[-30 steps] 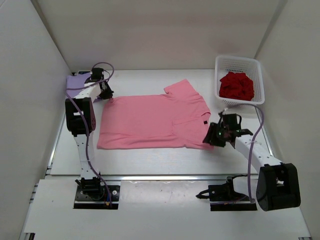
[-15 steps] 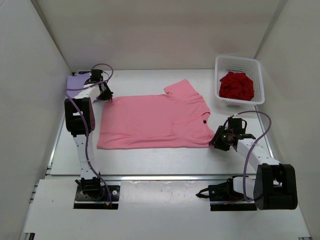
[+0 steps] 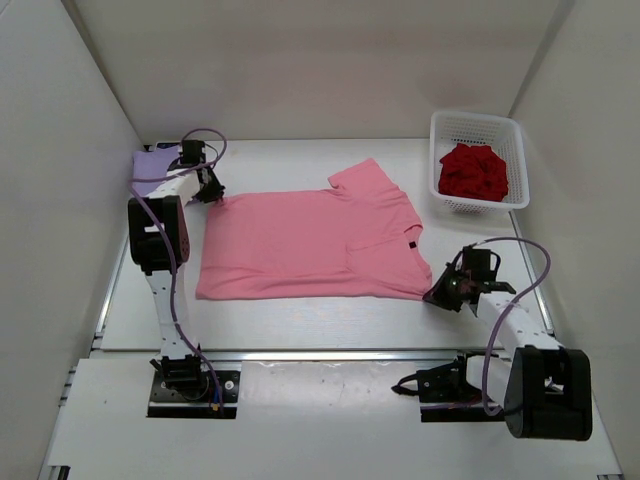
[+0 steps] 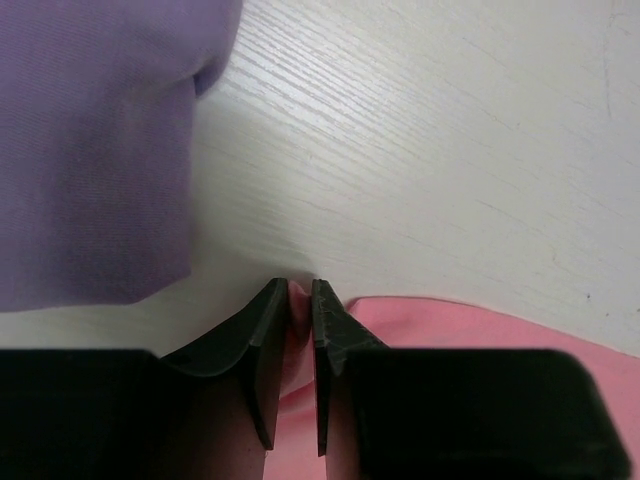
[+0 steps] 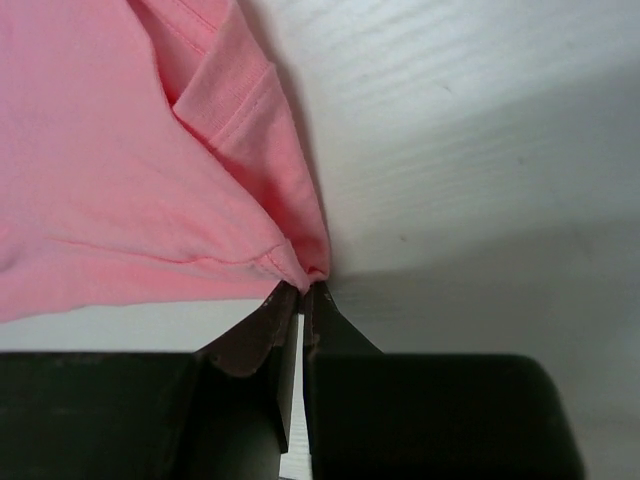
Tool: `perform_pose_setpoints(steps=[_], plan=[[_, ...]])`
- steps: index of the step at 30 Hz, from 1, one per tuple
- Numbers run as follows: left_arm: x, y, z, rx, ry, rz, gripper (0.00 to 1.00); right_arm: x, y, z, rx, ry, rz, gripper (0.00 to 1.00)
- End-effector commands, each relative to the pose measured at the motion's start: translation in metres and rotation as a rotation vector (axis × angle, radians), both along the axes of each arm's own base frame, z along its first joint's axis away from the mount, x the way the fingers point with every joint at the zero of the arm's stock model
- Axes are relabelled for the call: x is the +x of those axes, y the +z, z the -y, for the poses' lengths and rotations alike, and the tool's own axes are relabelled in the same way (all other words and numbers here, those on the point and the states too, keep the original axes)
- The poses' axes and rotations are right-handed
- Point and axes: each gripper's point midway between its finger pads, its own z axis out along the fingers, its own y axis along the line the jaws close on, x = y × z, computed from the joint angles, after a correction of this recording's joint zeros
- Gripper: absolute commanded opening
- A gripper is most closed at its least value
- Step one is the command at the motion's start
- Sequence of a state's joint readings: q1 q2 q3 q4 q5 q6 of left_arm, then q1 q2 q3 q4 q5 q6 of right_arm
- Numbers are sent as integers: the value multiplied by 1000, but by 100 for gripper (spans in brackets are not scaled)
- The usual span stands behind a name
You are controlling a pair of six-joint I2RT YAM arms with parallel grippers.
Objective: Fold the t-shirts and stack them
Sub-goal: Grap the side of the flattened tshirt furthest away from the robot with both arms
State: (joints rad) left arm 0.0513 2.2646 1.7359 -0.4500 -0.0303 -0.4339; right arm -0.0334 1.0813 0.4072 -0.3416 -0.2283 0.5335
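The pink t-shirt [image 3: 310, 245] lies spread flat across the middle of the table. My left gripper [image 3: 212, 192] is part open at its far left corner; a fold of pink cloth [image 4: 480, 325] shows between the fingers [image 4: 262, 330]. My right gripper [image 3: 437, 293] is shut at the shirt's near right corner. Its tips [image 5: 303, 290] nip the hem of the pink cloth [image 5: 120, 180]. The lavender t-shirt [image 3: 155, 160] lies in the far left corner, close beside the left gripper [image 4: 300, 290]. The dark red t-shirt [image 3: 474, 170] sits crumpled in the basket.
A white lattice basket [image 3: 475, 118] stands at the far right against the wall. White walls close in the table on the left, back and right. Bare white tabletop [image 5: 480, 150] lies to the right of the pink shirt's corner.
My right gripper drew back towards the near right, off the shirt's corner, and closed on its hem. The corner now stretches slightly towards it. The left arm has hardly moved.
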Motion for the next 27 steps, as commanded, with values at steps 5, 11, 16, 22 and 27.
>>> perform_pose_setpoints(steps=[5,11,16,22,27], plan=[[-16,45,-28,38,59,72,26,-19,11,2,1,-63,-21,0],[-34,31,-25,23,57,48,35,-11,31,6,24,-73,47,28],[-24,39,-24,28,46,76,39,11,58,20,-14,-28,115,45],[-17,35,-12,6,22,66,43,105,109,-37,21,207,299,32],[-13,35,-10,-23,25,88,39,199,112,-70,1,298,361,33]])
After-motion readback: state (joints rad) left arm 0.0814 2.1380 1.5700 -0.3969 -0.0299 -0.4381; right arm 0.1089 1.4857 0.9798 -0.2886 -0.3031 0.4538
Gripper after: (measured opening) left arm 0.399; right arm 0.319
